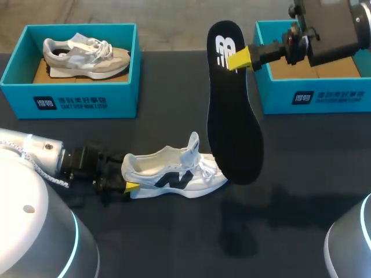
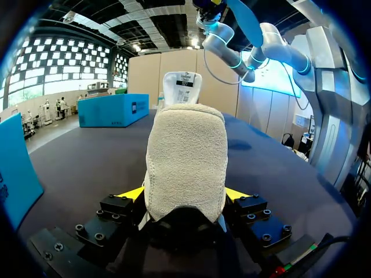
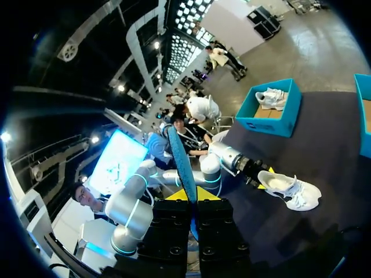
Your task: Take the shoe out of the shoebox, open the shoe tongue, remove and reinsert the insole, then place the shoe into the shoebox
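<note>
Around the middle of the bench [image 1: 301, 191], the white shoe [image 1: 174, 174] sits on its sole, out of any box, toe toward the right arm's side. The left tool [image 1: 124, 176] comes in low along the bench and is clamped on the heel. In the left wrist view the yellow tips of the left tool [image 2: 184, 197] press the heel of the shoe [image 2: 185, 156] from both sides. The tongue [image 1: 194, 145] stands pulled up and forward, label side showing in the left wrist view [image 2: 182, 87].

Just past the toe, the black insole [image 1: 232, 116] is out of the shoe, its broad end down by the toe. Contact between the two cannot be judged. Its narrow, printed end points to the far edge. The right tool [image 1: 239, 58] pinches that narrow end, fingers closed on it from two sides. In the right wrist view the insole [image 3: 181, 156] runs edge-on out of the right tool [image 3: 190, 197], with the shoe [image 3: 290, 188] beyond on the bench.

Far edge, left: a blue shoebox [image 1: 69, 101], open, holding a grey shoe [image 1: 87, 55] on brown card. Far edge, right: a second blue shoebox [image 1: 313, 95], open, brown card showing inside, partly hidden behind the right arm.
</note>
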Robot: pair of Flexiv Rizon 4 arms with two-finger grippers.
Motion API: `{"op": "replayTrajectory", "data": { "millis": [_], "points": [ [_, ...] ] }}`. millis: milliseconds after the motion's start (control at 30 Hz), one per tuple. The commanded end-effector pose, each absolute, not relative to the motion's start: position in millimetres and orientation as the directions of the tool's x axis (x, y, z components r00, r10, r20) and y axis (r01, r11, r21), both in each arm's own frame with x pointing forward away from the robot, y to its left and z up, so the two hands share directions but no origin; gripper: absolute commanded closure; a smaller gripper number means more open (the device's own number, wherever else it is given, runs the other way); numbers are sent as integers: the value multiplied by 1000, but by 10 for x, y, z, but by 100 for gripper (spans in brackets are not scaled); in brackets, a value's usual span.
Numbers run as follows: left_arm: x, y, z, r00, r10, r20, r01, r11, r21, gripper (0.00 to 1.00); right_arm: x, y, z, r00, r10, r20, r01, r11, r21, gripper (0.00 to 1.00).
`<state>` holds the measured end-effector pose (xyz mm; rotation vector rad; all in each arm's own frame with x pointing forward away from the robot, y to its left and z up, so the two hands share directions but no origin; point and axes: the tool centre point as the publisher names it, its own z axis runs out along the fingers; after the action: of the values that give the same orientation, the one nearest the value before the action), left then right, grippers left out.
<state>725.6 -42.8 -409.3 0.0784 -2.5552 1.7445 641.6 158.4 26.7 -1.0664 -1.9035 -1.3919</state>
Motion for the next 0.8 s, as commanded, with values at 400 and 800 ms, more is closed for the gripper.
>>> {"op": "replayTrajectory", "data": {
  "millis": [400,800],
  "points": [
    [7271,-440,-4125,-998,-14,68,-68,366,-928,100,6359,1622,220,-539,285,792,840,115,531,100],
    [7271,-440,-4125,-998,-14,68,-68,366,-928,100,6354,1625,225,-545,284,789,836,114,536,100]
  ]
}}
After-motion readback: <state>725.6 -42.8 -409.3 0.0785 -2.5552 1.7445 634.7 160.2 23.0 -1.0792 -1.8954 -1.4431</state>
